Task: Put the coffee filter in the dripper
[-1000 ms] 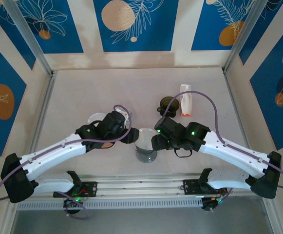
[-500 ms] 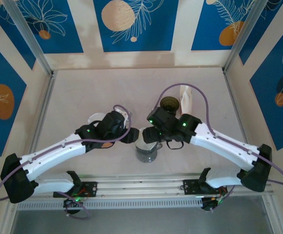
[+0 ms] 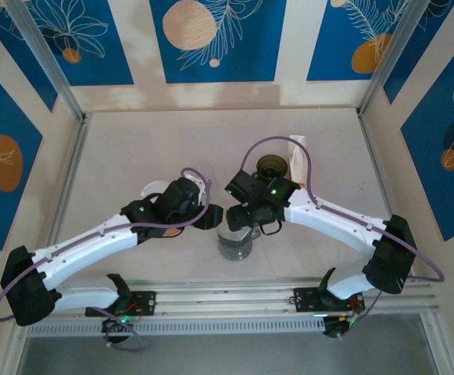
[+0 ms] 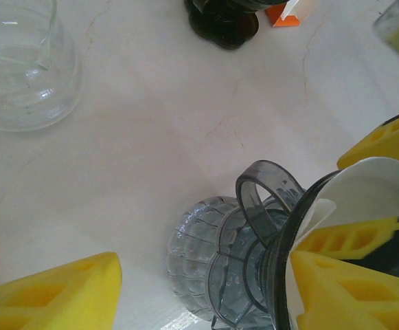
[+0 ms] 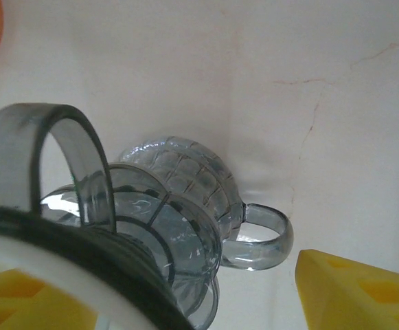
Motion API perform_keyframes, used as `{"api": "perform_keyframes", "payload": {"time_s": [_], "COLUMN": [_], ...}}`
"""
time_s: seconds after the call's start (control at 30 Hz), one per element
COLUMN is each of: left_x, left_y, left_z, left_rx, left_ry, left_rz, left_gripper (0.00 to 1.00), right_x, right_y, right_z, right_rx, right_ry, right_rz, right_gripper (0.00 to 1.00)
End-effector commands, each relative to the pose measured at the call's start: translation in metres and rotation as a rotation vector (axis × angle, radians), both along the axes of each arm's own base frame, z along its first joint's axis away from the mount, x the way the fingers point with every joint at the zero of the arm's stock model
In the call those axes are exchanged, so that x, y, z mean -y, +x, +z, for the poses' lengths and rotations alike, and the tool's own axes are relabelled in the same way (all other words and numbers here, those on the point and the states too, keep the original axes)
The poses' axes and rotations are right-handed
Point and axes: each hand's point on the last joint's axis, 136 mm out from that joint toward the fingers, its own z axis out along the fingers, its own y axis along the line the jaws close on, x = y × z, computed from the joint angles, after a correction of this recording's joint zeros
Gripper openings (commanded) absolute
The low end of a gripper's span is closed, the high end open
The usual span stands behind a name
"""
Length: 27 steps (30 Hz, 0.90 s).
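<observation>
Since a second ago, the right arm [image 3: 332, 223] has swung in toward the middle of the top view. Its wrist has gone from the right of the dripper [image 3: 234, 241] to a spot just above it, while the left arm [image 3: 94, 238] has kept its place.

We see the smoky grey dripper standing on a ribbed glass cup [image 4: 199, 251] low in the centre of the tabletop [image 3: 148, 148]. The white coffee filter [image 4: 371, 185] sits inside the dripper's dark rim, at the right edge of the left wrist view.

The right fingers [image 5: 364, 289] are spread wide. One lies under the filter's white band at the lower left of the right wrist view; the other hangs well apart at the lower right, past the cup's handle.

The left fingers [image 4: 55, 289] are spread too. One is over bare tabletop at the lower left of that frame. The other is against the dripper's rim at the lower right, though we cannot tell whether it presses on the rim or only lies beside it.

A clear glass carafe [image 4: 20, 75] stands at the upper left of the left wrist view. A dark round object [image 4: 223, 20] and a white packet with an orange end [image 4: 288, 10] are along the top edge.
</observation>
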Motion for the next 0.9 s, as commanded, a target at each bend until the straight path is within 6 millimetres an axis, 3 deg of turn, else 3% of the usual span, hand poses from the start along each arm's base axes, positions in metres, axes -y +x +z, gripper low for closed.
{"api": "perform_keyframes", "payload": {"time_s": [0.0,0.6,0.7,0.87], "left_x": [-0.004,-0.003,-0.003,-0.002], "left_y": [0.000,0.000,-0.001,0.000], "left_z": [-0.003,-0.006,-0.006,-0.006], "left_rx": [-0.012,-0.022,-0.022,-0.022], "left_ry": [-0.004,-0.004,-0.004,-0.008], "left_rz": [0.004,0.003,0.002,0.003], "left_gripper": [0.65,0.64,0.64,0.64], "right_x": [0.006,0.008,0.006,0.006], "right_y": [-0.008,-0.009,-0.009,-0.007], "right_z": [-0.010,-0.032,-0.024,0.006], "right_rx": [-0.038,-0.060,-0.037,0.044], "right_ry": [-0.035,-0.080,-0.062,-0.009], "right_rz": [0.025,0.017,0.018,0.010], "right_gripper": [0.73,0.73,0.73,0.73]}}
